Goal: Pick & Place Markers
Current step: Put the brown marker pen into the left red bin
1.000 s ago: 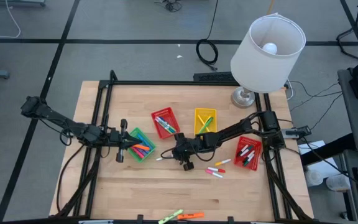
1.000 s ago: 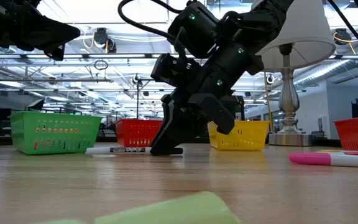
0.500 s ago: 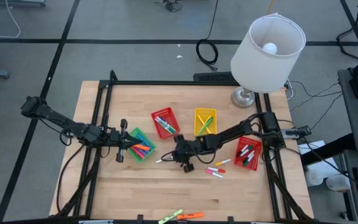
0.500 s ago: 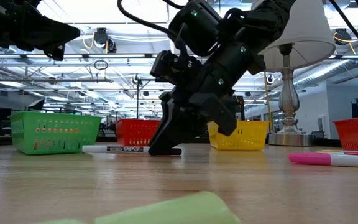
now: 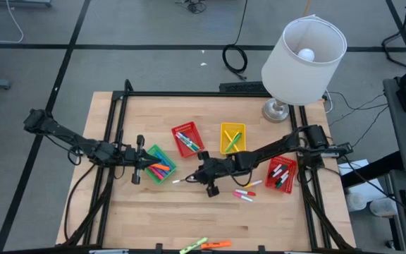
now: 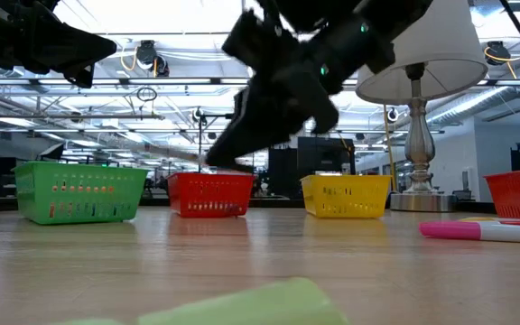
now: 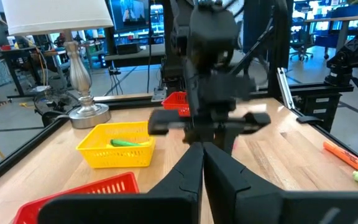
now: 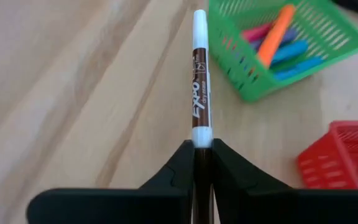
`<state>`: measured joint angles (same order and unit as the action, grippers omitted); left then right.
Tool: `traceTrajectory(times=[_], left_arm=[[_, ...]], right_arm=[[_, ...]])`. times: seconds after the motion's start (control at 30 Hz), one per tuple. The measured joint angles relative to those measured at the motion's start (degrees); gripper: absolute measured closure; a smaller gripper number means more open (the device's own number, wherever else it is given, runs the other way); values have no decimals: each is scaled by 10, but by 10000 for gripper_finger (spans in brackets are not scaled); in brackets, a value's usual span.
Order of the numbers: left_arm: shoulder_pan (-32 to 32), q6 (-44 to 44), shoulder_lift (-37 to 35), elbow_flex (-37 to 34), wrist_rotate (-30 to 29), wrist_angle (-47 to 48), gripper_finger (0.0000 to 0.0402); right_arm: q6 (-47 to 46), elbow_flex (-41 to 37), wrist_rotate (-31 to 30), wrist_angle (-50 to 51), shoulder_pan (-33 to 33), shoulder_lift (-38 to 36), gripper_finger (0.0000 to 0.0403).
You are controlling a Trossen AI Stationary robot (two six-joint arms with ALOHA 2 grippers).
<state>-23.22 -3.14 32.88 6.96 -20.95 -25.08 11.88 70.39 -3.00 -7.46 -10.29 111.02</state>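
Observation:
My right gripper (image 5: pixel 200 173) hovers above the table's middle, between the green basket (image 5: pixel 161 164) and several loose markers (image 5: pixel 245 192), shut on a white marker with a brown label (image 8: pixel 200 81). That marker (image 5: pixel 181 180) juts toward the green basket, which holds pink, orange and blue markers (image 8: pixel 277 38). My left gripper (image 5: pixel 139 169) is shut and empty, raised by the green basket's left side. More markers lie in the red basket (image 5: pixel 187 139), the yellow basket (image 5: pixel 232 137) and the right-hand red basket (image 5: pixel 281 173). My right gripper pinches the white marker by its dark cap end (image 8: pixel 200 138) between its two fingers (image 8: pixel 178 163). The fingers lie along the marker, whose white body points straight out from the fingertips. The marker is lifted clear of the table, roughly level, pointing toward the table's left.
A lamp (image 5: pixel 302 51) stands at the far right, its base (image 5: pixel 277 109) on the table. Orange and green markers (image 5: pixel 206 244) lie at the near edge. A pink marker (image 6: pixel 486 231) lies near the low camera. Bare wood spreads between the baskets and the near edge.
My right gripper, shut on the white marker's end, first dragged it a little toward the table's left with the marker lying flat, then rose, lifting the marker clear of the table. The left arm kept still.

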Motion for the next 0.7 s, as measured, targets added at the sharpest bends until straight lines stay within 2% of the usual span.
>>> traceTrajectory(times=[0.13,0.33,0.5,0.7], left_arm=[[0,0,0,0,0,0,380],[0,0,0,0,0,0,380],[0,2,0,0,0,0,380],[0,2,0,0,0,0,380]], right_arm=[[-32,0,-7,-6,0,-37,380],[-111,1,-91,-34,25,-79,380],[-201,1,-90,-47,67,-79,379],[-242,0,-89,-50,111,-46,379]])
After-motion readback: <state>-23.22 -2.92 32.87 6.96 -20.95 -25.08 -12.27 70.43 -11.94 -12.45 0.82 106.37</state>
